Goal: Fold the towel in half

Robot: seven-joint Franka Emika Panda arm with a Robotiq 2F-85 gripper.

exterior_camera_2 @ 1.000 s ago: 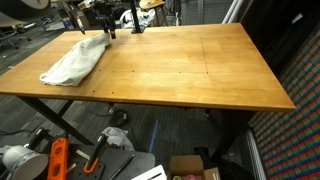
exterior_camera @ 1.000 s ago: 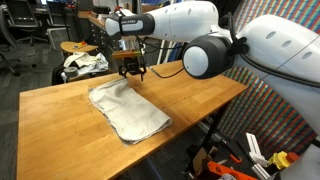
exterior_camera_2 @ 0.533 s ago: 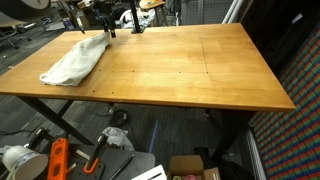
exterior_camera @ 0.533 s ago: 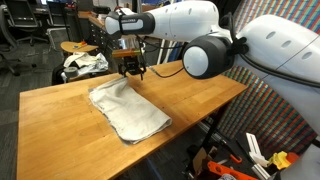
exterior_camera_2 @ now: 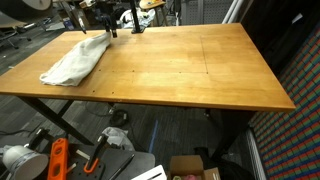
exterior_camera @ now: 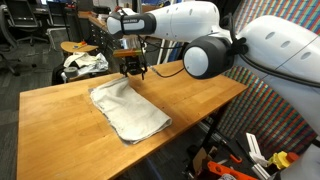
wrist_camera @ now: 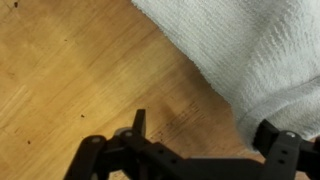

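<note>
A white towel (exterior_camera: 128,108) lies crumpled and partly folded on the wooden table (exterior_camera: 60,120); it also shows in an exterior view (exterior_camera_2: 75,60). My gripper (exterior_camera: 132,72) hangs just above the towel's far corner, near the table's back edge, and shows in an exterior view (exterior_camera_2: 108,33) too. In the wrist view the gripper (wrist_camera: 205,135) is open and empty. One fingertip (wrist_camera: 140,122) is over bare wood, the other (wrist_camera: 275,135) is at the towel's edge (wrist_camera: 250,50).
A chair with a cloth bundle (exterior_camera: 85,62) stands behind the table. Orange tools (exterior_camera_2: 57,160) and a cardboard box (exterior_camera_2: 190,168) lie in front of the table. The table's wide bare half (exterior_camera_2: 200,70) stretches away from the towel.
</note>
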